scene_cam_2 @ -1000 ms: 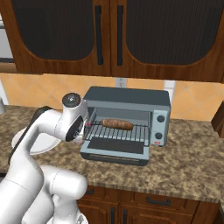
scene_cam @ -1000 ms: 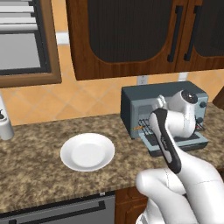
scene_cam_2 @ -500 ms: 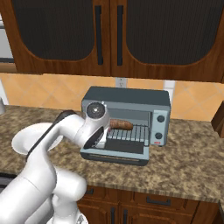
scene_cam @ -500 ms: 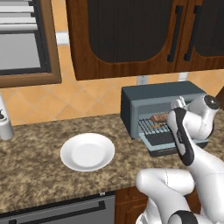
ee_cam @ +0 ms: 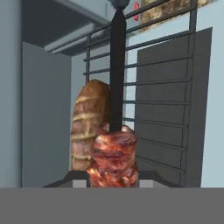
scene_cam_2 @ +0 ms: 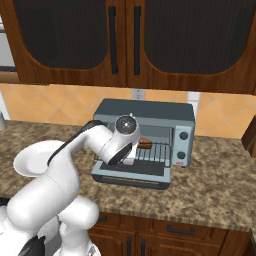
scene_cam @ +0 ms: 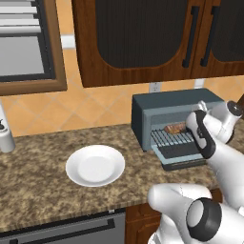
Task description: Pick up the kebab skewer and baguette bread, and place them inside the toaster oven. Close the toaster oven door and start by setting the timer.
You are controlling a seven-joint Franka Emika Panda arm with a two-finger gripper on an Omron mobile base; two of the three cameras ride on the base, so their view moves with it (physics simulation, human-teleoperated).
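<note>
In the hand view my gripper is shut on the kebab skewer. Its red-brown meat chunks sit between the fingertips, and its dark stick runs away from me over the wire rack. The baguette bread lies on that rack just beside the skewer, inside the toaster oven. The toaster oven door hangs open and flat in front of the oven. My wrist is at the oven's mouth in both base views, with the baguette behind it.
A white plate sits bare on the granite counter left of the oven. Two round knobs are on the oven's right side. Dark wood cabinets hang above, and a small white canister stands far left.
The arm has swung right from in front of the oven and lowered the hand to the open mouth, carrying the skewer over the rack beside the baguette.
</note>
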